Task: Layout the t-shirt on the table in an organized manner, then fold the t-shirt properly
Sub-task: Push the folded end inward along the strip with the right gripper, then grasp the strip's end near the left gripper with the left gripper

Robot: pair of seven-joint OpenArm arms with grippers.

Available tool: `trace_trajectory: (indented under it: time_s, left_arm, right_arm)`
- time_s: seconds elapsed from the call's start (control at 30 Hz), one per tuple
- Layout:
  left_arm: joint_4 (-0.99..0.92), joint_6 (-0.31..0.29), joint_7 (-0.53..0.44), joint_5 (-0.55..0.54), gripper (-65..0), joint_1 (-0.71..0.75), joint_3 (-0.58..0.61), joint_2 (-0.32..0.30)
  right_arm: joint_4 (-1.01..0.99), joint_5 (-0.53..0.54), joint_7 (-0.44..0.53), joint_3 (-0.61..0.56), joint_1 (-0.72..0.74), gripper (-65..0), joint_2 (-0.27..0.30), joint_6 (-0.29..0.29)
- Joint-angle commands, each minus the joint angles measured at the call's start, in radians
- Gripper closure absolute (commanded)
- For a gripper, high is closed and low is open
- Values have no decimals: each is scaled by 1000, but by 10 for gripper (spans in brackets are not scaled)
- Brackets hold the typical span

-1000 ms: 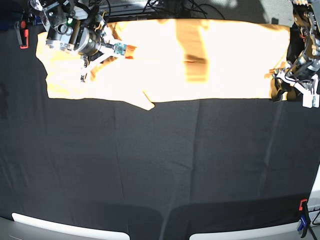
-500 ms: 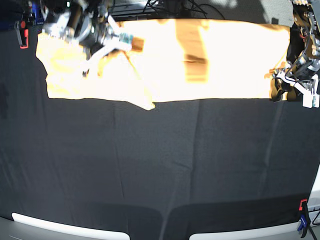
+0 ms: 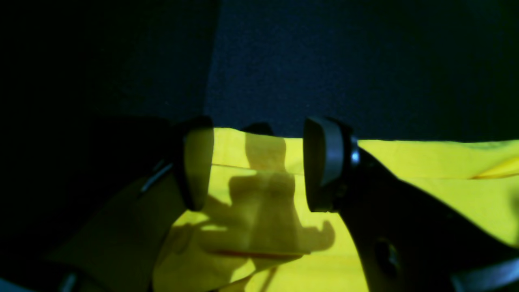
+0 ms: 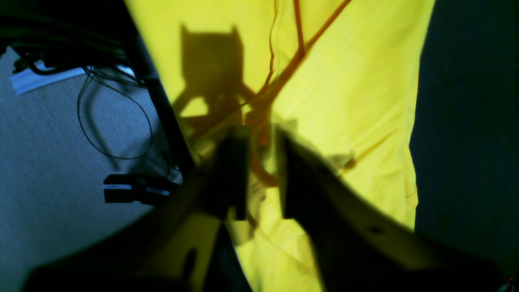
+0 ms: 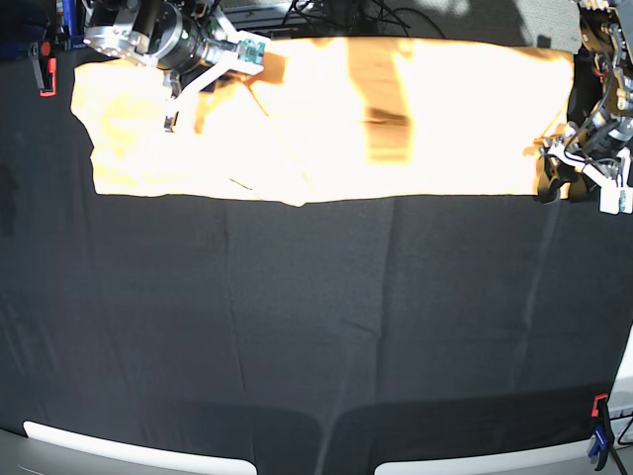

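Observation:
The pale yellow-orange t-shirt [image 5: 415, 119] lies spread in a long band along the far edge of the black table [image 5: 316, 327]. My right gripper [image 5: 261, 55], at the far left in the base view, is starting to open above the shirt near the far edge. The right wrist view shows gathered cloth [image 4: 348, 101] below its close-set fingers [image 4: 232, 178]. My left gripper [image 5: 579, 176] sits at the shirt's right end. In the left wrist view it [image 3: 259, 166] is open over the shirt's edge [image 3: 425, 162], with nothing between its jaws.
A red-and-black clamp [image 5: 42, 64] sits at the far left edge, another [image 5: 598, 430] at the near right corner. Cables [image 5: 336, 15] run behind the table, with grey floor and loose wires [image 4: 61, 134] past the far edge. White panels [image 5: 129, 445] line the front.
My right gripper has moved toward the far edge with the cloth in it, drawing up the flap that hung below the shirt's near edge. The left arm has not moved.

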Motion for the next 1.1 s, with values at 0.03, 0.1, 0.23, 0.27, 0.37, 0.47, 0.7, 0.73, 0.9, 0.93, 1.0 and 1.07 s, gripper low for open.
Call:
trace_trajectory:
  time_s: [0.03, 0.1, 0.23, 0.27, 0.37, 0.47, 0.7, 0.73, 0.9, 0.93, 1.0, 1.07]
  left_arm:
    - [18, -3, -23, -16, -331, -8, -5, -17]
    - [18, -3, -18, -17, -331, -6, -5, -32]
    - [18, -2, 61, -32, -331, -5, -5, -89]
    - [18, -2, 84, -39, -331, -2, -6, -102]
    - [18, -2, 105, -56, -331, 24, -12, -133]
    - [18, -2, 105, -55, -331, 62, -48, -136]
    - [17, -22, 178, -245, -331, 145, -144, -137]
    - [16, -48, 200, -282, -331, 153, -143, -136]
    - [-19, -64, 216, -363, -331, 159, -142, -134]
    - [-35, -64, 213, -373, -331, 157, -142, -134]
    - [-73, -83, 198, -393, -331, 150, -142, -134]
    - [-116, -99, 217, -428, -331, 133, -142, -134]
  right_arm:
    - [19, 7, 12, 5, -3, -201, 8, -5]
    - [19, 6, 10, 5, 8, -206, 8, -8]
    - [19, 8, 10, 25, 41, -206, 8, -30]
    - [19, 8, 11, 33, 49, -206, 8, -55]
    - [18, 26, 6, 64, 69, -206, 8, -110]
    - [16, 163, -22, 128, 82, -206, 8, -122]
    - [13, 412, -40, 325, 82, -206, 8, -121]
    - [13, 434, -40, 348, 82, -206, 8, -121]
    - [13, 483, -46, 425, 81, -206, 8, -120]
    - [13, 483, -51, 433, 81, -206, 8, -120]
    - [13, 483, -58, 444, 82, -206, 8, -120]
    - [13, 483, -60, 444, 82, -206, 8, -120]
